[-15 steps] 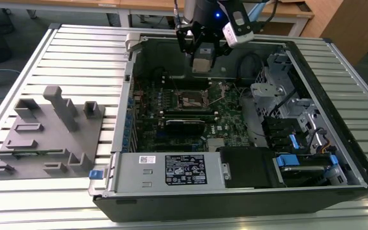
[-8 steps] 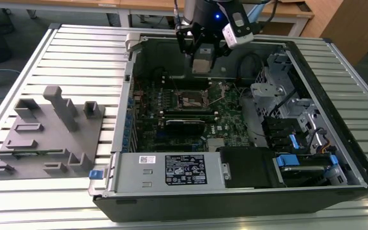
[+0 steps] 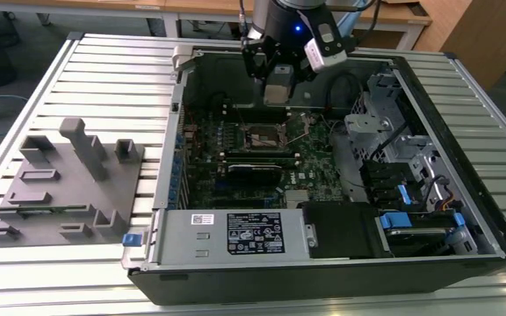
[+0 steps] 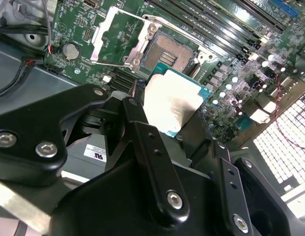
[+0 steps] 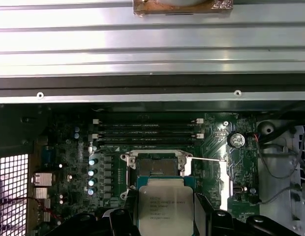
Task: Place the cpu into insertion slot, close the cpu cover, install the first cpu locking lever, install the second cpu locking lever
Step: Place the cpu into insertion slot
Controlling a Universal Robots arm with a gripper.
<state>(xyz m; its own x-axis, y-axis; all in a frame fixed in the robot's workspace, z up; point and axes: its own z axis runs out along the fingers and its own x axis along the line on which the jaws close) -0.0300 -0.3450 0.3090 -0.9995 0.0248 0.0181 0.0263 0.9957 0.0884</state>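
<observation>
My gripper (image 3: 275,91) grips the cpu (image 4: 172,105) just above the open socket (image 4: 168,53); the cpu cover (image 4: 120,37) stands tilted up.

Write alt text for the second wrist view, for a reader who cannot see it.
A black hand holds a flat square silver-grey cpu near the empty square socket on a green motherboard. The thin silver metal cpu cover is swung open beside it.
</observation>
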